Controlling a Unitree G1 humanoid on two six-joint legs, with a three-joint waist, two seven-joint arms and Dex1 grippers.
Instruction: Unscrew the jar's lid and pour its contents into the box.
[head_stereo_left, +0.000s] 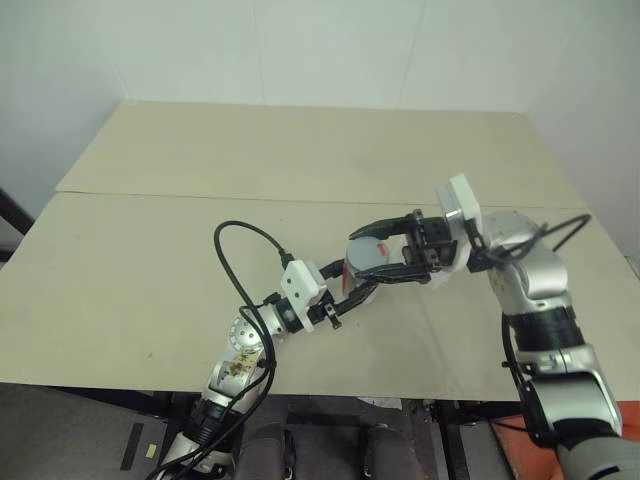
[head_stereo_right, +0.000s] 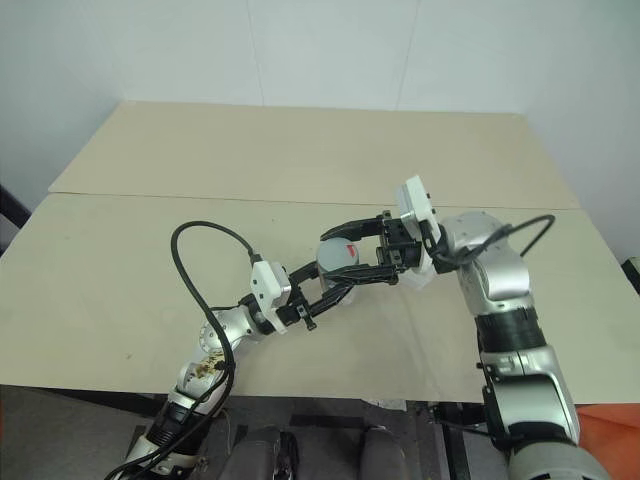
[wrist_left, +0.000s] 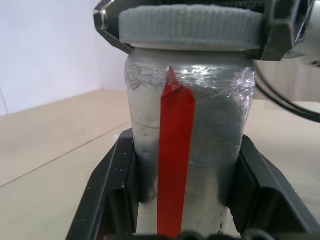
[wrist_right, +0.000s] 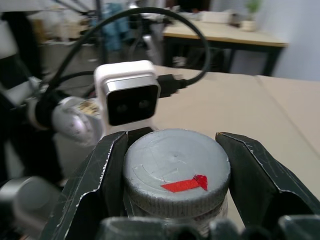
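While the left end effector (wrist_left: 182, 210) clamps its two black fingers (wrist_left: 112, 190) against opposite sides of the jar (wrist_left: 187, 140), the right end effector (wrist_right: 175, 185) is closed on the lid (wrist_right: 176, 167), one black finger (wrist_right: 95, 190) pressed to each side of the ribbed rim. The jar stands upright in the left grip, lifted clear of the tabletop (head_stereo_left: 150, 260), and a red stripe (wrist_left: 174, 160) runs up its silver-grey wall to a pointed tip just below the lid. The wall looks wrapped in shiny, slightly creased film near the shoulder. The lid sits on the jar's mouth, and on its flat grey top lies a small red mark (wrist_right: 186, 184) shaped like a short arrow. No brand, label or readable writing shows on the jar or the lid; the red stripe and the red mark are their only markings.

From the head camera, both end effectors meet over the middle of the tabletop, somewhat nearer its front edge than its back edge. The left one (head_stereo_left: 350, 295) reaches in from below and to the left, the right one (head_stereo_left: 385, 250) comes across from the right side, pointing toward the left. A white camera block (wrist_right: 127, 95) sits on the left wrist with a black cable (head_stereo_left: 235, 265) looping up from it over the tabletop. A seam (head_stereo_left: 150, 197) runs across the pale tabletop, side to side, behind the arms.
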